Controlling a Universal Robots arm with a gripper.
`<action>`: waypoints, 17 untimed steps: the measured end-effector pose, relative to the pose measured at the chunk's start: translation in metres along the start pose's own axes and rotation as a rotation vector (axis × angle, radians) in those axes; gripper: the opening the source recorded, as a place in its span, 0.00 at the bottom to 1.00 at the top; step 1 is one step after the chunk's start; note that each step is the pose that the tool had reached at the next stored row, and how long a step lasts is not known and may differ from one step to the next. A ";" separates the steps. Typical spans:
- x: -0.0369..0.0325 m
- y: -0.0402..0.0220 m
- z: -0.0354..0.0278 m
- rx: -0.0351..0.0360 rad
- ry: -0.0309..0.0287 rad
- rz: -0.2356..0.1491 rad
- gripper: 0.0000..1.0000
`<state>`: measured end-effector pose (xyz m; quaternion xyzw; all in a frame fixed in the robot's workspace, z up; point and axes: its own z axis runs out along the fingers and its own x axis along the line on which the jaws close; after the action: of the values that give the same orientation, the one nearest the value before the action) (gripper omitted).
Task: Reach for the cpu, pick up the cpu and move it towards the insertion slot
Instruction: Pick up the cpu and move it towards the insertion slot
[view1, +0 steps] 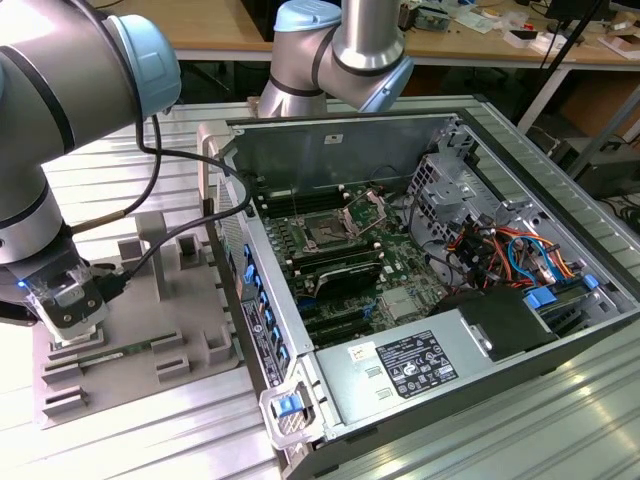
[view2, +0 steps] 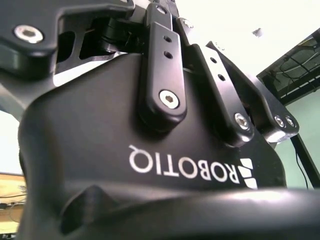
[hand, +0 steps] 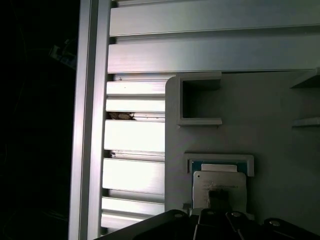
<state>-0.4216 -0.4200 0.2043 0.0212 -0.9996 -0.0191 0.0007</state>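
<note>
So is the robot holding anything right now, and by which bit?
Cannot tell. The gripper is low over the cpu, which lies in a recess of the grey tray.

The gripper (view2: 150, 150) sits close to the camera, black housing with bolted linkage bars (view2: 162, 65) and white lettering (view2: 190, 167); far behind it, a pale surface (view2: 230, 20) and dark frame (view2: 295, 70).

Ribbed aluminium table (view1: 150, 440) carried two items. Grey plastic tray (view1: 185, 300) lay flat at the exterior view's left. In the first wrist view its rounded corner rested on the slats, near the table's edge rail. Open computer case (view1: 330, 150) sat just beside the tray, toward the exterior view's right.
</note>
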 end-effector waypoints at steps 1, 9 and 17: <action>0.0000 0.0000 0.0001 0.0000 0.0000 0.000 0.11; 0.0000 0.0000 0.0003 0.0000 0.0000 0.000 0.36; 0.0000 0.0000 0.0004 0.0000 0.0000 0.000 0.66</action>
<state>-0.4216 -0.4200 0.2038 0.0212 -0.9996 -0.0191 0.0007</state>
